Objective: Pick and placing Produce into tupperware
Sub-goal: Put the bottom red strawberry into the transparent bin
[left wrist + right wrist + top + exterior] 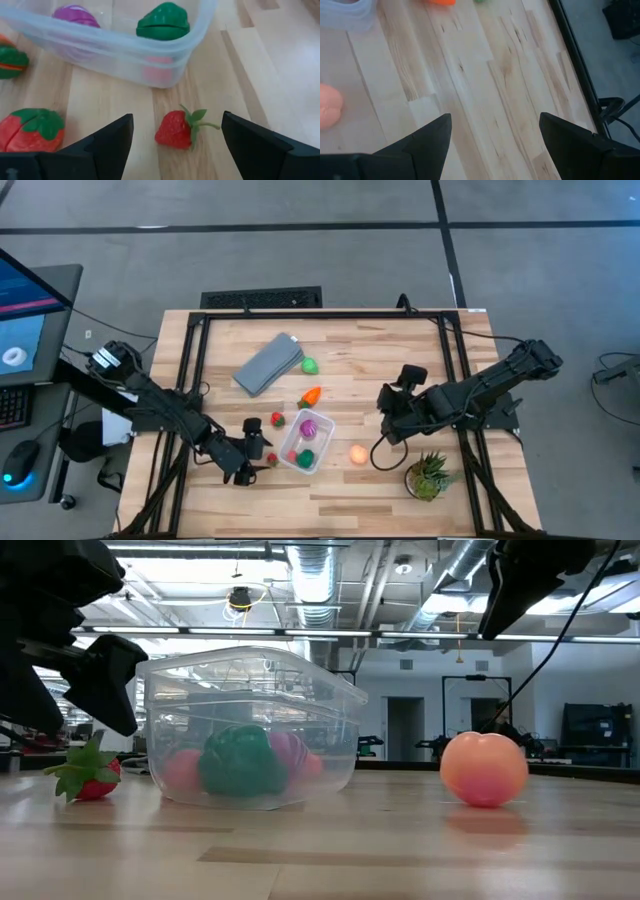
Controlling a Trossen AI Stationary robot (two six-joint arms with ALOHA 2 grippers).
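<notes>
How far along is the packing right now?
Done: purple, dark green and a pinkish piece sit in the tub. In hand: left claw open over a strawberry. Left: second strawberry, carrot, light green piece, orange ball.

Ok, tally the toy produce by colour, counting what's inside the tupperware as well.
Red: 3, the large strawberry, the small strawberry and a red piece in the tupperware
Purple: 1, the purple piece
Dark green: 1, the dark green piece
Light green: 1, the light green piece
Orange: 1, the carrot
Yellow-orange: 1, the ball
Total: 8
</notes>
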